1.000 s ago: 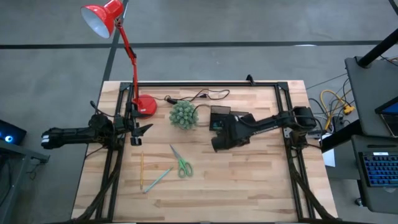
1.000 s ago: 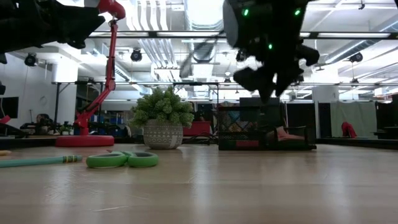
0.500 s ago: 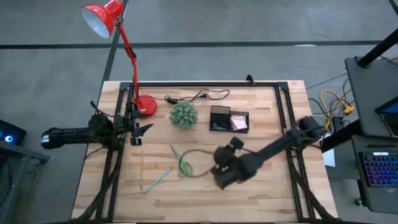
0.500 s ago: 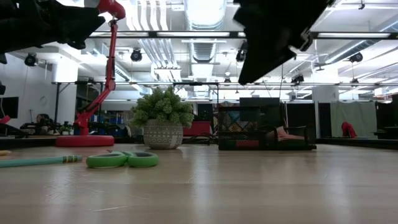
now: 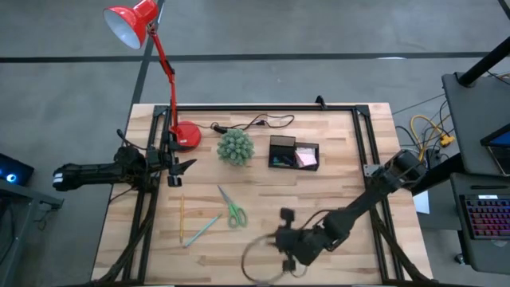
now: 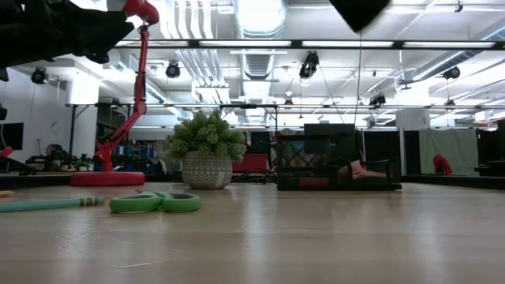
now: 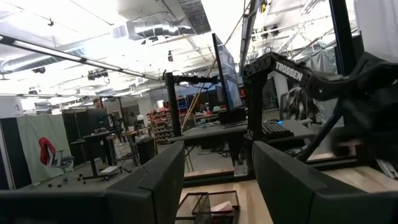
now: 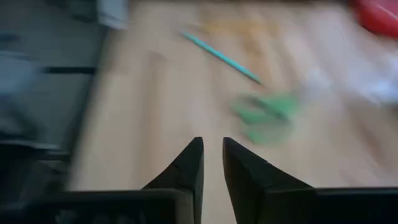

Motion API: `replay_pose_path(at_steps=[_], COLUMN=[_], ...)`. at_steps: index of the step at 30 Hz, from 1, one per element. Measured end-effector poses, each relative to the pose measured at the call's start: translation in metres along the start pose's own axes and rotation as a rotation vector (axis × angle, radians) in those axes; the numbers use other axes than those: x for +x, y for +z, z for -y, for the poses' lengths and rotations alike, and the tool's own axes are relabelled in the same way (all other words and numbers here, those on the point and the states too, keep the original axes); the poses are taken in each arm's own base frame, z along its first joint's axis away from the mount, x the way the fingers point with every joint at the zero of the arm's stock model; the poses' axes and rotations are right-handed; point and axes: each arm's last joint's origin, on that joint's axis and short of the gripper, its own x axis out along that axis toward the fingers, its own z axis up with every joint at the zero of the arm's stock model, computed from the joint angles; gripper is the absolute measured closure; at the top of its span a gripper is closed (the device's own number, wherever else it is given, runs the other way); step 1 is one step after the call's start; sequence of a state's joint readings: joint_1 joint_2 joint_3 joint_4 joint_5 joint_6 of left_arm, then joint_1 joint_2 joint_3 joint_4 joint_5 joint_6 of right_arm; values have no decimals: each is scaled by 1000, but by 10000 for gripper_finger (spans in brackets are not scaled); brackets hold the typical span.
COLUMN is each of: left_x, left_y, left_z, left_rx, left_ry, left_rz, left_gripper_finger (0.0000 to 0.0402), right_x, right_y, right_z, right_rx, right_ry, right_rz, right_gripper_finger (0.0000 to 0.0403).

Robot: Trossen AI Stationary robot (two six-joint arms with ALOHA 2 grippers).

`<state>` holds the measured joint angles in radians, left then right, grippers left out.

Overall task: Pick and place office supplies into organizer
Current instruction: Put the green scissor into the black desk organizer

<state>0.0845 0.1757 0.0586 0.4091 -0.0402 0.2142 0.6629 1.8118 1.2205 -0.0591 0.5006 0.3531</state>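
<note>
The green-handled scissors (image 5: pixel 233 209), the yellow pencil (image 5: pixel 182 219) and the light green pen (image 5: pixel 203 229) lie flat on the wooden table left of centre. The black organizer (image 5: pixel 293 153) stands at the far middle with a pink pad (image 5: pixel 305 156) in it. My right gripper (image 5: pixel 280 241) hovers, blurred, near the table's near edge, right of the scissors. Its fingers (image 8: pixel 189 163) stand a narrow gap apart with nothing between them. In its wrist view the scissors (image 8: pixel 264 115) and the pen (image 8: pixel 221 57) lie ahead. My left gripper (image 7: pixel 217 180) waits open at the table's left edge.
A red desk lamp stands on its round base (image 5: pixel 187 135) at the far left, and a green potted plant (image 5: pixel 236 147) is beside the organizer. A black cable (image 5: pixel 255 123) runs along the far edge. Bare wood lies at the right (image 5: pixel 343 187).
My right gripper has swung quickly from above the organizer toward the table's near edge. It has tipped from pointing steeply down to a flatter slant and rolled. The organizer and the pink pad in it now show uncovered. The scissors, pen and pencil have stayed put.
</note>
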Motion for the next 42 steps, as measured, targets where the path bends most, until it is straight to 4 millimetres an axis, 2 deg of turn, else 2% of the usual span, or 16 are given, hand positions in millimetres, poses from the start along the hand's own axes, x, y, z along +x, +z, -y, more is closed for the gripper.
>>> replay_pose_path(at_steps=[3,6,10,15,19,24,33,38,42], left_x=[0,0,0,1,1,1,1,5,10], left_y=[0,-1,-2,-3,-4,-4,-4,-10,-8], left_z=[0,0,1,1,1,1,2,7,12], left_rx=[-1,-1,-1,2,2,2,-54,-64,-135], left_ry=[0,0,-4,-5,-5,-10,-26,-178,-286], left_rz=[-1,-1,-11,-16,-17,-20,-1,-35,-65], left_gripper_finger=[226,226,226,226,226,226,226,226,226], right_x=[-2,-4,-10,-26,-40,-54,-72,-76,-76], right_y=[4,-11,-32,-55,-62,-59,-46,-39,-38], right_z=[-11,-3,37,94,133,162,174,174,174], right_rx=[-140,-243,-192,-147,-137,-118,-149,-205,-223], right_ry=[244,270,170,236,112,1,-57,-78,-85], right_rz=[151,199,260,426,512,538,611,641,639], right_gripper_finger=[355,354,354,356,355,355,355,355,355])
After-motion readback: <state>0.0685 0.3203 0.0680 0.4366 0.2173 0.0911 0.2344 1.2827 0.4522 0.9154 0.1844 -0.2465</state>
